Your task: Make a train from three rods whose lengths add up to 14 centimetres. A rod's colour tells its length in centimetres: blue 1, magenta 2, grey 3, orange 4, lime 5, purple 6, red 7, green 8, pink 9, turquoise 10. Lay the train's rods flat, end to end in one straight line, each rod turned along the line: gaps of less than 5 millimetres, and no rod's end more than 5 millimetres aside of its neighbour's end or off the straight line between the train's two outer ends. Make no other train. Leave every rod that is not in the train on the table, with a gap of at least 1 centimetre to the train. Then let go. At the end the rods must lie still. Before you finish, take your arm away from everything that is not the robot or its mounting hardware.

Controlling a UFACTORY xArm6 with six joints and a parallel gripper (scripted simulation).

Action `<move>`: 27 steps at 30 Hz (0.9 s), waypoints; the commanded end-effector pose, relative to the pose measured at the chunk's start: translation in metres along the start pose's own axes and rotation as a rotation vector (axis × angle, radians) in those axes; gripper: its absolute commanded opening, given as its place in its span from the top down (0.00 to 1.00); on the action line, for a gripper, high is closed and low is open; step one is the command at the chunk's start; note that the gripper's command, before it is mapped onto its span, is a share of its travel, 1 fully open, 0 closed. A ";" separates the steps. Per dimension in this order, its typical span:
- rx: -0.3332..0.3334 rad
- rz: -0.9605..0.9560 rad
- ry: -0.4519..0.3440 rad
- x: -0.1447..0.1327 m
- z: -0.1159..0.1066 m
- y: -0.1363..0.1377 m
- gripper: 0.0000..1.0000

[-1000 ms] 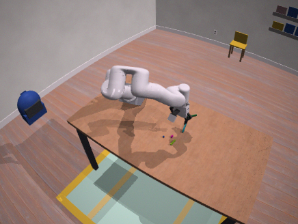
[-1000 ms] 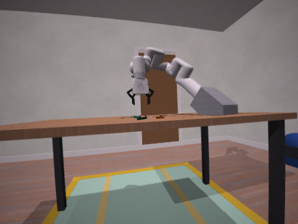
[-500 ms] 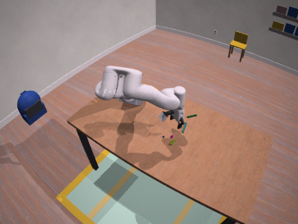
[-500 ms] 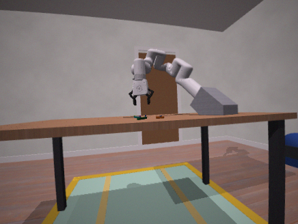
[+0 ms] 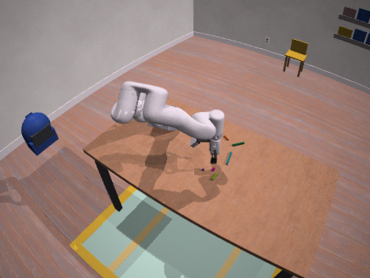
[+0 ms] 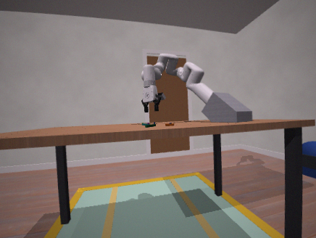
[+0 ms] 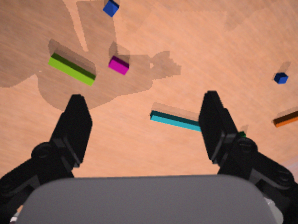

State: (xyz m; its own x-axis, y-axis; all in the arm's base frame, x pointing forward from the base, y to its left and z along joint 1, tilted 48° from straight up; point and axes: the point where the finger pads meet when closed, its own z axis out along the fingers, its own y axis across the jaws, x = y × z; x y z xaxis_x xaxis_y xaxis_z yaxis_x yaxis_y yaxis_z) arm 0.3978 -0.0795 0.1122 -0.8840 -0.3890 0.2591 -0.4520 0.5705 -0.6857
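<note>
My gripper is open and empty, hanging above the table among the rods. In the wrist view its fingers stand wide, with the turquoise rod on the table below, near the right finger. The lime rod and the short magenta rod lie apart from each other beyond the left finger. A blue cube lies further off, and a second blue cube at the right. The orange rod lies at the right edge. In the top view the green rod, turquoise rod and lime rod show.
The rods lie scattered, none touching, near the table's middle in front of the arm's base. The table's near edge is some way from the rods.
</note>
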 end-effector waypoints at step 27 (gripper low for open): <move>0.018 0.755 -0.010 0.051 0.001 -0.026 0.00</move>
State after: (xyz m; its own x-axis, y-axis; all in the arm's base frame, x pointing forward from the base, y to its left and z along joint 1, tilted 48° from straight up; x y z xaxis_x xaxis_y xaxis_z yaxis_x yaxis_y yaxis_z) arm 0.3641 -0.1150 0.1413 -0.9562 0.0900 -0.2787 0.2644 0.6746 -0.6892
